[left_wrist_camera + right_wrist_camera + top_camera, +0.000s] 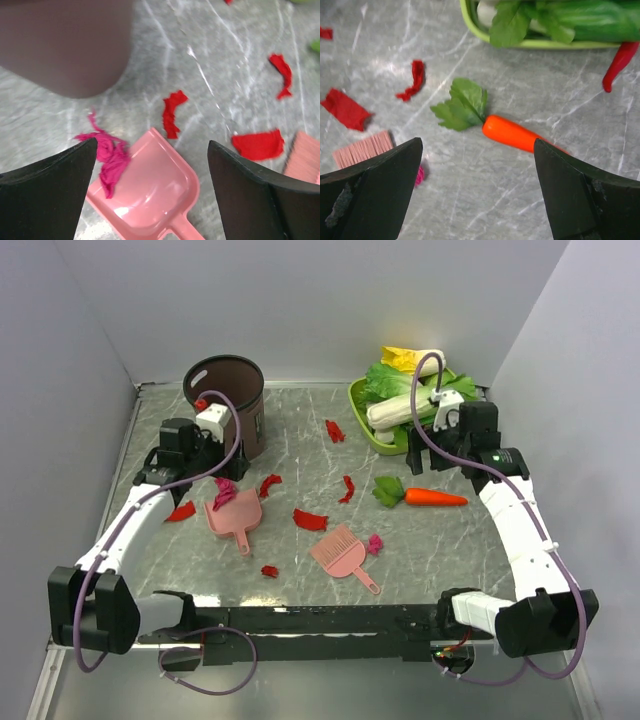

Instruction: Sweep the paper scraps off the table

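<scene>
Several small red paper scraps lie scattered on the grey marble table, among them one by the left wall, one mid-table and one near the front. A magenta scrap lies at the mouth of the pink dustpan; both show in the left wrist view, the scrap and the dustpan. Another magenta scrap sits beside the pink brush. My left gripper hangs open and empty above the dustpan. My right gripper is open and empty above the carrot.
A brown bin stands at the back left, just behind my left gripper. A green tray of vegetables stands at the back right. An orange carrot lies right of centre, and a red chili lies by the tray. Pale walls enclose the table.
</scene>
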Available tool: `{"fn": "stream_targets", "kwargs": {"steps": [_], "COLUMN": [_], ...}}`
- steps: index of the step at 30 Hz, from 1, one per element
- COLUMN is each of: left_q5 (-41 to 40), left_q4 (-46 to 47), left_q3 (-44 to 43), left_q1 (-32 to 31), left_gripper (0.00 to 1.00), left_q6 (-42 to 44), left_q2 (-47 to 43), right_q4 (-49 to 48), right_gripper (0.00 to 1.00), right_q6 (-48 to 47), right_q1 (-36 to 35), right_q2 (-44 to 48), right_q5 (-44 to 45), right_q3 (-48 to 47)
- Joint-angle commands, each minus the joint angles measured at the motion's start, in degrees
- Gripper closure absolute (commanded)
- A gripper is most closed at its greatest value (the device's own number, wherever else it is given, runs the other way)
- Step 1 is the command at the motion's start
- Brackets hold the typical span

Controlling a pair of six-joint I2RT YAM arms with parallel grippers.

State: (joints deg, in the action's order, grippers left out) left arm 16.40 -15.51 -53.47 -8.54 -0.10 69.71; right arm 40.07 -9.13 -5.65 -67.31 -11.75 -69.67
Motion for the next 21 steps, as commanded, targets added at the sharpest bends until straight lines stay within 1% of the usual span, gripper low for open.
{"fn": "stream_targets", "kwargs": {"steps": [1,2,3,4,6,10,11,17,18,20,21], "left_q5": [9.3,10.1,11.6,12.4,13.7,14.8,15.1,16.2,16.2,15.9,15.8], "left_q4": [-0.3,-0.7,-0.9,-1.5,-3.6,-6.8,-7.1,-10.7,-11.5,-14.4,-15.4], "left_q3": [0.2,0.4,0.6,0.6,0.6,0.6,0.7,2.1,2.1,2.2,2.3], "left_q1": [0.0,0.0,0.0,-0.1,-0.3,-1.3,-1.4,-3.4,-3.9,-5.3,-5.9], "left_gripper": [0.04,0.04,0.04,0.03,0.04,0.02,0.02,0.01,0.03,0.05,0.05], "left_q6": [4.5,4.8,5.8,6.5,9.0,13.3,14.1,20.2,22.5,25.3,27.7], "left_q2": [1.1,1.1,1.0,1.0,1.2,1.6,1.5,0.2,0.2,-0.4,-0.5], "right_q4": [1.6,2.6,5.5,6.8,9.6,10.8,10.6,8.4,8.1,7.0,6.9], "right_gripper": [0.00,0.00,0.00,0.00,0.00,0.00,0.00,0.00,0.02,0.03,0.05], "right_q6": [-6.5,-10.1,-12.2,-16.7,-20.0,-26.0,-26.8,-30.2,-30.9,-32.4,-32.8], "right_q1": [-0.2,-0.3,-0.3,-0.4,-0.9,-6.2,-8.7,-17.7,-18.6,-19.8,-20.1], "right_q2": [1.0,0.5,0.4,0.5,0.6,0.8,1.3,0.6,0.3,-0.8,-1.2], "right_q5": [-4.8,-6.3,-10.4,-12.2,-15.2,-11.9,-11.4,-8.1,-7.8,-6.8,-7.0], "right_q3": [2.7,2.8,2.9,3.0,4.4,7.3,8.7,11.8,12.1,12.6,12.6]}}
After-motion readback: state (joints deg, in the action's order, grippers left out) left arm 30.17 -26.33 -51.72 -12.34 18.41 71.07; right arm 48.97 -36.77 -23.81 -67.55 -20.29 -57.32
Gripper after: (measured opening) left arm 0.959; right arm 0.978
